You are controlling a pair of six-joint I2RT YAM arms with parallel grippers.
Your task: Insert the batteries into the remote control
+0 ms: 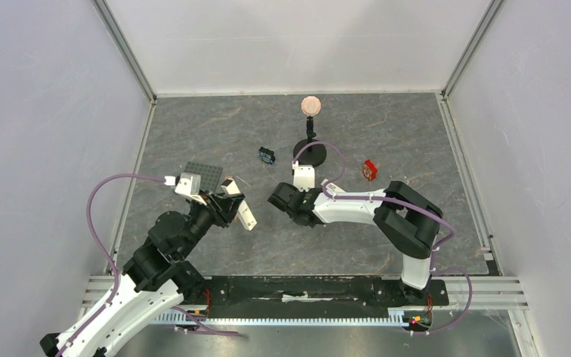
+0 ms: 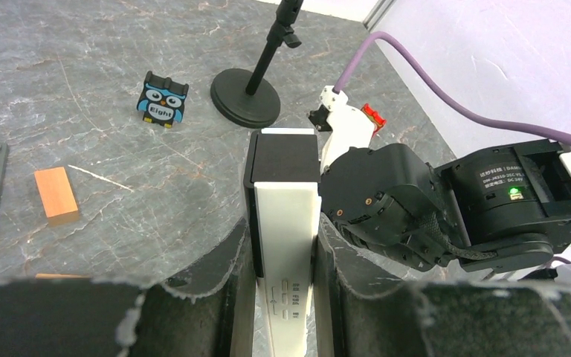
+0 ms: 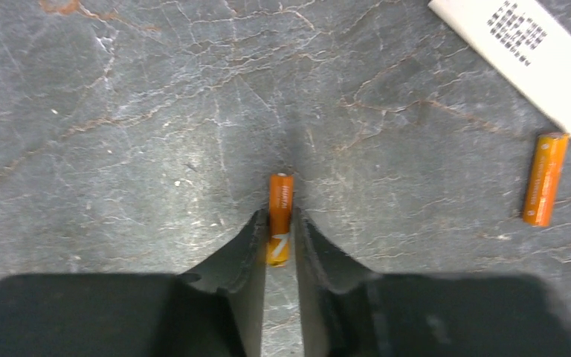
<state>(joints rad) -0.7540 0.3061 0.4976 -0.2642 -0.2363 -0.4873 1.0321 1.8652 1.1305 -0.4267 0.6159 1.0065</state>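
Left tool (image 2: 282,242) clamps the remote control (image 2: 286,208), held above the desk (image 3: 119,111) near its left edge. Right tool (image 3: 280,227), nearly closed, pinches one battery (image 3: 281,195) lying mid-desk. Best to grip it squarely and lift straight so it doesn't roll.

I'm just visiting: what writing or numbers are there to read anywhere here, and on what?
"Eight": on the owl tile.
Black motor: white label print, too small to read.
Remote: small marks, not legible.
Centre battery: print blurred.
Second battery: print blurred.
White bar: block of print, too small to read.
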